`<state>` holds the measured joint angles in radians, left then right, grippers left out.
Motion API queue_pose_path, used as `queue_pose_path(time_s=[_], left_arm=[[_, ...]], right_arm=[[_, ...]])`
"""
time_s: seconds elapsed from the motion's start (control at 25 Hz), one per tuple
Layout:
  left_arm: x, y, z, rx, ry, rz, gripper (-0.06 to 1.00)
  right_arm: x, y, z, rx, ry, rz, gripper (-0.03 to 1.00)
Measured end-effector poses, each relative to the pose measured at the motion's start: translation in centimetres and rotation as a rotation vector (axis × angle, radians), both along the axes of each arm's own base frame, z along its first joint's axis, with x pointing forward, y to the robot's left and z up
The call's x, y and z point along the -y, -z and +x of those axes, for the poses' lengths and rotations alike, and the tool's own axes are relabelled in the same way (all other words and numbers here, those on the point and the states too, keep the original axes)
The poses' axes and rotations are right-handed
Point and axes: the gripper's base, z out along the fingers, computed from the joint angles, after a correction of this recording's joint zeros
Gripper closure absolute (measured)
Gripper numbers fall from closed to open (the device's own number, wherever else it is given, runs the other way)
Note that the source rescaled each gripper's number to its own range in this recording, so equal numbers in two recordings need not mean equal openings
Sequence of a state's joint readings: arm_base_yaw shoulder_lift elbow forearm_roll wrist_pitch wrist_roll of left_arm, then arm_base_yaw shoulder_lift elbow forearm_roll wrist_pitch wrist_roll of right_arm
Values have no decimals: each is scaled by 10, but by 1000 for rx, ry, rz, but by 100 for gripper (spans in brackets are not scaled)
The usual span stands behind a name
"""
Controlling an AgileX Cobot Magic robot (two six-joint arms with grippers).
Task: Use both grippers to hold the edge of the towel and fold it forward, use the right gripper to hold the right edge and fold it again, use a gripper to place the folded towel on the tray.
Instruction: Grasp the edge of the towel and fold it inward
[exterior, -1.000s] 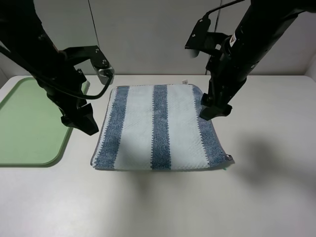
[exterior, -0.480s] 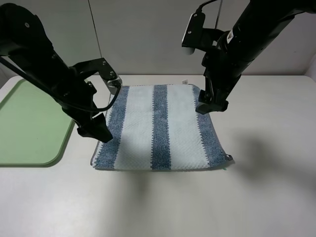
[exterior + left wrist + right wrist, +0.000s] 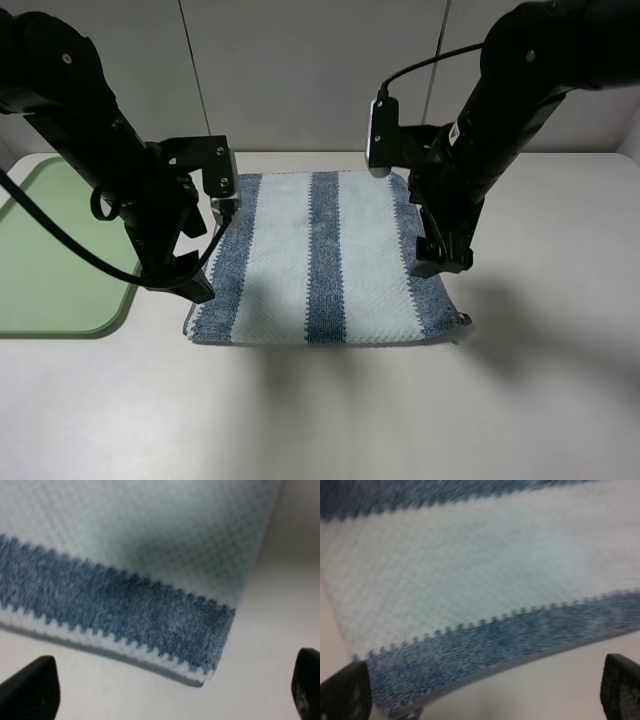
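1. Two black arms are seen from the high view, one on each side of the single striped towel [image 3: 325, 255]. The towel is spread flat on the white table [image 3: 320, 420], just beside the green tray [image 3: 40, 290] and not on it.
2. From the same view, the left claw [image 3: 185, 282] is held well above the towel's left edge, near the near left corner. The right claw [image 3: 440, 260] is held over the dark stripe along the right side. No cloth is seen lifted.
3. In the left wrist view, the left claw [image 3: 169, 692] is released. Its fingertips [image 3: 30, 690] are spread wide with nothing gripped between them. The towel [image 3: 140, 570] fills most of the picture, and its grey hem [image 3: 100, 647] and one corner are seen close to the gap.
4. In the right wrist view, the right claw [image 3: 484, 692] is likewise released, its fingertips [image 3: 345, 692] far apart. The towel [image 3: 470, 580] and its hem [image 3: 520, 662] are seen just ahead of the gap, untouched.
5. The first fold is judged not yet begun. If the claws are closed beside the hem, only table may be pinched and the edge missed. If one corner is caught and the other is not, a skewed fold can be expected. A grip set too far in on the right stripe may bunch the cloth.
6. Counted: two arms, two claws, one towel with three dark stripes, one tray, one table.
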<state>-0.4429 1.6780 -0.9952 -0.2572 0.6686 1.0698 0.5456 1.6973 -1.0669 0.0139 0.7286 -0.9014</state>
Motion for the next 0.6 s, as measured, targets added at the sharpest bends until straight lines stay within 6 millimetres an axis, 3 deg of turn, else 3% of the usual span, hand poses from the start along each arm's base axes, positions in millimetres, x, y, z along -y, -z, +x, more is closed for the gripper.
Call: queue_pose_path(time_s=[0.32, 0.6], left_arm=[[28, 6, -20, 53, 172, 49, 3], [23, 24, -36, 24, 220, 106, 3]], right_arm=[[9, 26, -15, -21, -141, -60, -3], [13, 35, -22, -31, -164, -72, -3]])
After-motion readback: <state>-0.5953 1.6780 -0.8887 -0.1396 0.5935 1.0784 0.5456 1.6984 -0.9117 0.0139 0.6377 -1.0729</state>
